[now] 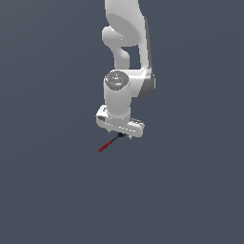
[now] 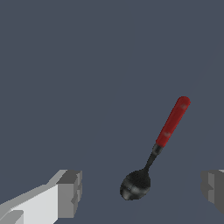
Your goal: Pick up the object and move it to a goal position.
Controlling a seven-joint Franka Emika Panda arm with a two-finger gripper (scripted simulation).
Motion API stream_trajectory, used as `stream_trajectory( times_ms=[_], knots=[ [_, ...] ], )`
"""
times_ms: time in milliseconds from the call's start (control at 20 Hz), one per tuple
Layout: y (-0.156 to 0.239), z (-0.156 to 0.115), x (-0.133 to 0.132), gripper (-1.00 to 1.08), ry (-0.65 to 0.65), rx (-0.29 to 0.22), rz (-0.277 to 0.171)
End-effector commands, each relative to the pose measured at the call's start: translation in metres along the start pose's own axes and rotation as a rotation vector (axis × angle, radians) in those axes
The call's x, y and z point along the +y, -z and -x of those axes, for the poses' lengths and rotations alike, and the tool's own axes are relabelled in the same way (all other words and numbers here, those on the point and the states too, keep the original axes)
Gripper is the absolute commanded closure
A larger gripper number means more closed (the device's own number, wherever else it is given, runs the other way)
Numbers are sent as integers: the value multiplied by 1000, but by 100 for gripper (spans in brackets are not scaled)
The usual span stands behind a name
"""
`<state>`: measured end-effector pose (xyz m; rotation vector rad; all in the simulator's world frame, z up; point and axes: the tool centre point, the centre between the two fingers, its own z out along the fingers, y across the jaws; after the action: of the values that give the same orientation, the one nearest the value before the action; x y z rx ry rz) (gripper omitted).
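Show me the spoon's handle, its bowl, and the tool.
Handle (image 2: pixel 173 120), wrist view: middle of the red grip.
Bowl (image 2: pixel 135 185), wrist view: centre of the black head.
Tool (image 2: pixel 142 189), wrist view: midway between the fingertips.

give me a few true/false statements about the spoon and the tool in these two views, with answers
1. The spoon has a red handle and a black bowl. True.
2. The tool is shut on the spoon's handle. False: its fingers stand wide apart and touch nothing.
3. In the wrist view, the spoon's bowl lies between the two fingers. True.
4. A second utensil lies beside the spoon. False: only one spoon is in view.
5. In the exterior view, the red handle sticks out from under the tool toward the exterior view's left. True.
6. The spoon rests on a plate. False: it lies over a plain dark grey surface.
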<state>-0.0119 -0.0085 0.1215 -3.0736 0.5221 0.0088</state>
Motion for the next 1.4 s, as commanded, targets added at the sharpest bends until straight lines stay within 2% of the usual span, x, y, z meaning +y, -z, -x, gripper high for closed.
stream_trajectory(
  times_ms=[0,350,650,950,1350],
  knots=[
    [-12,2,7,-92,-83,1,2],
    [-39,7,27,-92,-289,6,10],
    [-53,10,38,-92,-401,11,17],
    [-60,12,43,-92,-452,14,20],
    [-68,12,43,-92,-451,14,20]
  ],
)
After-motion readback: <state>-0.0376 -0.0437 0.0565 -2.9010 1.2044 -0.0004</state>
